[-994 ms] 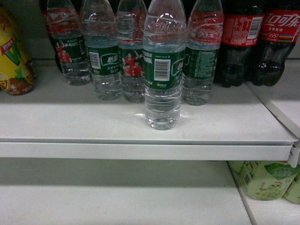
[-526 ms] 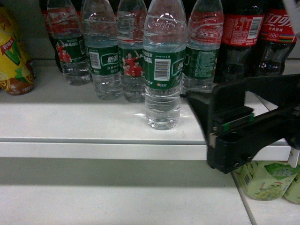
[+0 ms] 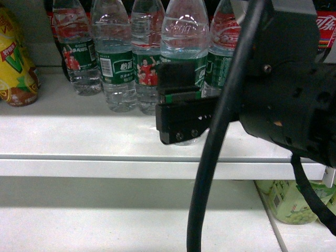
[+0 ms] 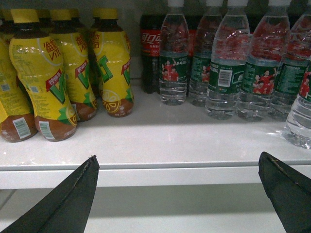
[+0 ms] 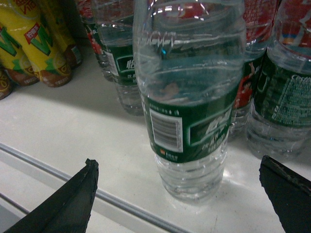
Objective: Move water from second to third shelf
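The water bottle (image 5: 189, 97), clear and ribbed with a dark green label and white barcode, stands alone at the front of the white shelf (image 3: 79, 136). A row of the same water bottles (image 3: 118, 58) stands behind it. My right gripper (image 5: 178, 161) is open. Its two black fingers (image 5: 73, 204) flank the bottle's lower part without touching it. In the head view the right gripper (image 3: 181, 105) and its arm hide the bottle's lower half; the top (image 3: 184, 31) still shows. My left gripper (image 4: 178, 156) hangs open and empty before the shelf's front lip (image 4: 155, 177), left of the waters.
Yellow tea bottles (image 4: 43, 82) fill the shelf's left side. Dark cola bottles (image 4: 149, 48) stand at the back and far right. A lower shelf (image 3: 105, 220) shows below, with green packs (image 3: 294, 202) at its right. A black cable (image 3: 210, 173) hangs down the middle.
The right arm was out of view earlier. It came in from the right, moved left and forward, and its open fingers now stand on either side of the front bottle.
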`<state>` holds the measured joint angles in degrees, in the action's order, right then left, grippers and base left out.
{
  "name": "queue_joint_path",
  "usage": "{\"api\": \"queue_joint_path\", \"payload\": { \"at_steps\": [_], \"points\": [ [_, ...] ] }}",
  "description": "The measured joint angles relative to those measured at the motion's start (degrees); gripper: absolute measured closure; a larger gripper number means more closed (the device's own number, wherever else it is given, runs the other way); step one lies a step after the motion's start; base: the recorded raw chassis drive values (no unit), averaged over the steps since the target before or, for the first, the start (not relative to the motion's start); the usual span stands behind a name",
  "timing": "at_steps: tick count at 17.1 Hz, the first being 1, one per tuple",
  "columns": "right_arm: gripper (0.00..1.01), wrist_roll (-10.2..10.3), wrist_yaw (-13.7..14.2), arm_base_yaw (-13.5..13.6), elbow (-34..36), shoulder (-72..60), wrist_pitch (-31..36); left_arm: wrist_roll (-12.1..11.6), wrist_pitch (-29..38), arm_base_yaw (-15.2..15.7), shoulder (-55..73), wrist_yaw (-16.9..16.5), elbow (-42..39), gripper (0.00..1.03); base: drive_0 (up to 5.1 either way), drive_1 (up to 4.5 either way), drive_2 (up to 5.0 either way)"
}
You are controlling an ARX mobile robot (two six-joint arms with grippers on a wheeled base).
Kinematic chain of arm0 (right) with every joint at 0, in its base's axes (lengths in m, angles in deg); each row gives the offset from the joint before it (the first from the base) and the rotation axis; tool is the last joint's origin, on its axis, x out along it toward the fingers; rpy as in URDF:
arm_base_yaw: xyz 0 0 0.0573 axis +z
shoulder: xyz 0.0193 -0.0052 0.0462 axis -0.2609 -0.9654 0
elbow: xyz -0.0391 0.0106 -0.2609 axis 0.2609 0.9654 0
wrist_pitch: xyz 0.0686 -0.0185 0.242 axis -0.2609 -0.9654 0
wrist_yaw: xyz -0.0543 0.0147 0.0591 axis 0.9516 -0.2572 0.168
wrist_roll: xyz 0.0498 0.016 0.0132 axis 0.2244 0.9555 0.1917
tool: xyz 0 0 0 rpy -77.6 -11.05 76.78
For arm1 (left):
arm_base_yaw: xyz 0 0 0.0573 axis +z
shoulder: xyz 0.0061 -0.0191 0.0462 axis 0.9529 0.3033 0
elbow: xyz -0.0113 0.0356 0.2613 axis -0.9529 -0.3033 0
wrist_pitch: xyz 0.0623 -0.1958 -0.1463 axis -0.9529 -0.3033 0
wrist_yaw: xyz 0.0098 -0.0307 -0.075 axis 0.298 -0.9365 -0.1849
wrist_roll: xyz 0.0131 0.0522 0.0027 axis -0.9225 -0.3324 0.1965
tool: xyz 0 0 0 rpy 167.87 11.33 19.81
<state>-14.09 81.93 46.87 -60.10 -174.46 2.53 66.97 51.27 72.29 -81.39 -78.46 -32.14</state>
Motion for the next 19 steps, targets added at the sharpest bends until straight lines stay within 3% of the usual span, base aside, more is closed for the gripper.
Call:
{"api": "queue_joint_path", "payload": {
  "at_steps": [3, 6, 15, 16, 19],
  "points": [
    [0.03, 1.51, 2.51, 0.15, -6.08, -2.49, -4.48, 0.00, 0.00, 0.00, 0.00, 0.00, 0.00, 0.05, 0.0, 0.00, 0.0],
    [0.03, 1.64, 4.61, 0.90, -10.14, -5.07, -6.86, 0.00, 0.00, 0.00, 0.00, 0.02, 0.00, 0.05, 0.0, 0.00, 0.0],
    [0.03, 2.27, 7.78, 0.83, -19.85, -12.68, -10.97, 0.00, 0.00, 0.00, 0.00, 0.00, 0.00, 0.05, 0.0, 0.00, 0.0],
    [0.08, 2.25, 8.33, 0.87, -20.20, -13.16, -11.30, 0.00, 0.00, 0.00, 0.00, 0.00, 0.00, 0.05, 0.0, 0.00, 0.0],
    [0.38, 1.16, 9.31, 0.90, -19.82, -13.05, -11.34, 0.00, 0.00, 0.00, 0.00, 0.00, 0.00, 0.05, 0.0, 0.00, 0.0]
  ]
}}
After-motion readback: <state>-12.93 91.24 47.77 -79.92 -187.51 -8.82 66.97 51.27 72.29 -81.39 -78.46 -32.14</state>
